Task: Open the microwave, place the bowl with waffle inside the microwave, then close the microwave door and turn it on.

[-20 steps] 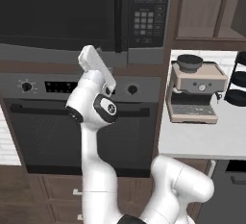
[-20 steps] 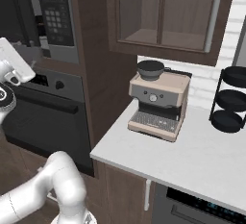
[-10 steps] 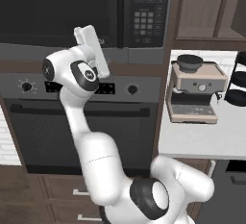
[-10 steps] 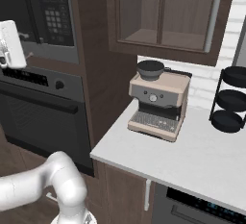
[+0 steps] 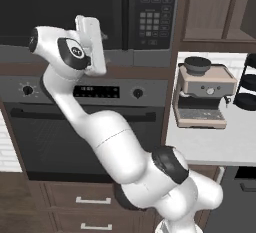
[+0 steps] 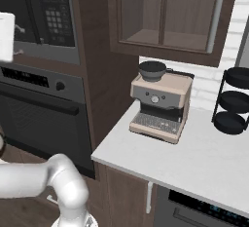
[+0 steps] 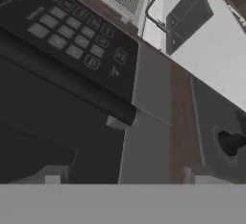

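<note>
The microwave (image 5: 100, 12) sits built in above the oven, and the microwave door (image 5: 60, 12) with its black window is shut. Its keypad (image 5: 152, 19) is at the right. My gripper (image 5: 102, 37) is raised to the door's lower right corner, just left of the keypad. In the hand view the gripper (image 7: 124, 175) is open, with its fingertips (image 7: 53, 176) wide apart. The lower end of the dark door handle (image 7: 72, 81) and the keypad (image 7: 72, 35) lie just beyond them. From the right base the gripper (image 6: 18, 28) shows at the left edge. The bowl and the waffle are out of view.
The oven (image 5: 90, 127) with knobs (image 5: 137, 93) and a bar handle sits below the microwave. A beige coffee machine (image 5: 202, 94) stands on the white counter (image 6: 204, 158) to the right, with a black tiered rack (image 6: 233, 102) beside it. Wall cabinets (image 6: 165, 11) hang above.
The arm has swung up and left. The hand has risen from the oven's control panel to the microwave's lower edge beside the keypad.
</note>
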Tool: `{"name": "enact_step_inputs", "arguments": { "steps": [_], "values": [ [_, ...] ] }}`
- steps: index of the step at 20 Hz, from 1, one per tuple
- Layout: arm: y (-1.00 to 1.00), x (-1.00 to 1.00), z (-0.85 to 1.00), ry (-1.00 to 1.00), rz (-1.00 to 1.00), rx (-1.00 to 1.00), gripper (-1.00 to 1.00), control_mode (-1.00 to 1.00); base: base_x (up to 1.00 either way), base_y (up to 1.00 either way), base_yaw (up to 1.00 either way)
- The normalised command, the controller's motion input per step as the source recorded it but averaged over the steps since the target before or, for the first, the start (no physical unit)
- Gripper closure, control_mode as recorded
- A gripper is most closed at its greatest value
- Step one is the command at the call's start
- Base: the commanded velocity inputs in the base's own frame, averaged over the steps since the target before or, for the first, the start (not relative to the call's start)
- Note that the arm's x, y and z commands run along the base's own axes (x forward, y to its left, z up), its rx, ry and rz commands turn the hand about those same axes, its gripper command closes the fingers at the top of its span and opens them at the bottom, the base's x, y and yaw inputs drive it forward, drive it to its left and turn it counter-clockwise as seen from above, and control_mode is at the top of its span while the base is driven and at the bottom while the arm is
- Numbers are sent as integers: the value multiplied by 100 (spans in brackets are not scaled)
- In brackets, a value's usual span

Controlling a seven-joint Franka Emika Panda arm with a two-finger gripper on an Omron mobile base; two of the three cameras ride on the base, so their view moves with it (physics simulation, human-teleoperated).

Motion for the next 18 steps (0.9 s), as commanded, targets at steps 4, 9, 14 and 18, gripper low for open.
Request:
{"name": "enact_step_inputs", "arguments": {
  "steps": [4, 9, 14, 18],
  "values": [
    [-48, -100, -2, -14, 0, 16, -100, -100, 0, 0, 0],
    [-79, -96, 0, -16, 5, 23, -100, -100, 0, 0, 0],
    [-89, -69, -21, -7, 7, 22, -100, -100, 0, 0, 0],
    [-30, 13, -54, 1, 1, 2, -100, -100, 0, 0, 0]
  ]
}}
